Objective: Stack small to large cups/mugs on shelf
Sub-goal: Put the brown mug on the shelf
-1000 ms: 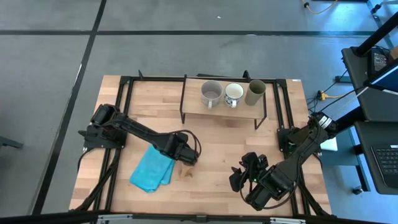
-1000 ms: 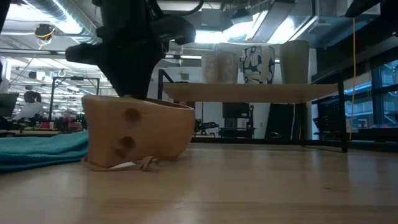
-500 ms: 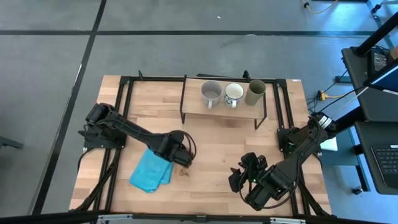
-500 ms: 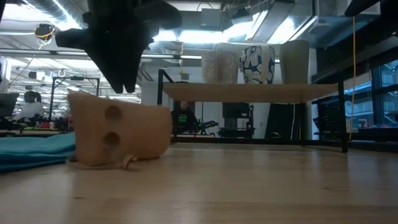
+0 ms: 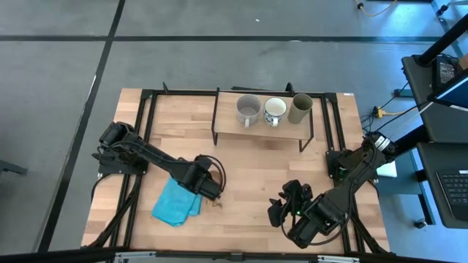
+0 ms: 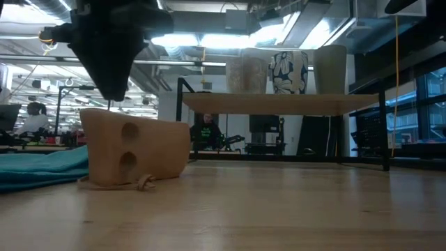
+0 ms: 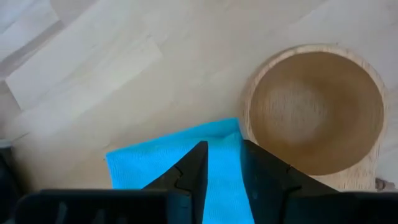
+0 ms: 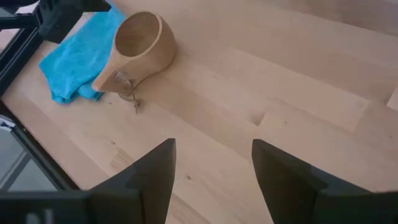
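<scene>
- Low view shows the small brown wooden cup [image 6: 134, 152] standing upright on the tabletop [image 6: 279, 209], mouth up, its stub handle with 2 holes facing the camera and a short cord lying at its base.
- It touches or just overlaps the edge of the blue cloth [image 5: 178, 203]; from the left wrist view the cup's open mouth sits just beside the cloth's corner.
- Nothing holds the cup: the left gripper [image 7: 222, 165] hangs above it, over the cloth edge, with only a narrow gap between its fingers and nothing in them.
- On the shelf [image 5: 230, 128], the grey mug [image 5: 248, 109], white mug [image 5: 275, 110] and olive-green tumbler [image 5: 300, 108] stand in a row, with bare board to the grey mug's left.
- The right gripper [image 8: 211, 165] waits near the table's front right, jaws about half open and empty.
- My judgement: 3 of 4 vessels are placed, and the step in hand is getting the wooden cup onto the shelf as the smallest.
- The next move calls for a firm grasp on the cup's wall or handle, clear of the cloth, then a lift to the free spot beside the grey mug.
</scene>
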`<state>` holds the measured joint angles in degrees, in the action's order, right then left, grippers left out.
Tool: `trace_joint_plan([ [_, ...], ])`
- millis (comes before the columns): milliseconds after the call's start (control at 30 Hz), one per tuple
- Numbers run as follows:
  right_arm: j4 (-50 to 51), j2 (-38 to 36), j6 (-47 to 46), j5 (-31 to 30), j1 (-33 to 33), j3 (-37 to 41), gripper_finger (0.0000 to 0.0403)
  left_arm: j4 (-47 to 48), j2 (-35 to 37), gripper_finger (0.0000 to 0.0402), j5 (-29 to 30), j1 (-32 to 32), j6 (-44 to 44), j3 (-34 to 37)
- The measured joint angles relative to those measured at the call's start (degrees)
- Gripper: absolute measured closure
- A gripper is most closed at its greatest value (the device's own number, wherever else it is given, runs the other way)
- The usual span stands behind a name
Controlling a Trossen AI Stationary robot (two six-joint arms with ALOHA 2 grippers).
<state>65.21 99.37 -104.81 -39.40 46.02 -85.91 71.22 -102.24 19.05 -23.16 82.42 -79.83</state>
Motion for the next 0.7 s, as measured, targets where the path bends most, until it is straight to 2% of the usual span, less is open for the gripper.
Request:
trace_joint_plan([
  [233,-0.8,0.0,-0.1,0.0,-0.7,0.0,0.019,-0.4,0.0,0.0315,-2.5,0.7,0.1,0.0],
  [433,-1.6,0.0,-0.1,-0.2,-1.3,0.0,0.019,-1.3,0.0,0.0312,-4.1,1.1,10.0,0.0],
  [533,-2.1,0.0,-0.1,-1.4,-1.3,0.0,0.019,-3.5,0.0,0.0311,-6.7,1.6,13.1,0.0],
  [700,-2.8,0.0,-0.1,-1.5,-1.3,0.0,0.019,-7.8,0.0,0.0312,-10.1,1.8,11.4,0.0],
])
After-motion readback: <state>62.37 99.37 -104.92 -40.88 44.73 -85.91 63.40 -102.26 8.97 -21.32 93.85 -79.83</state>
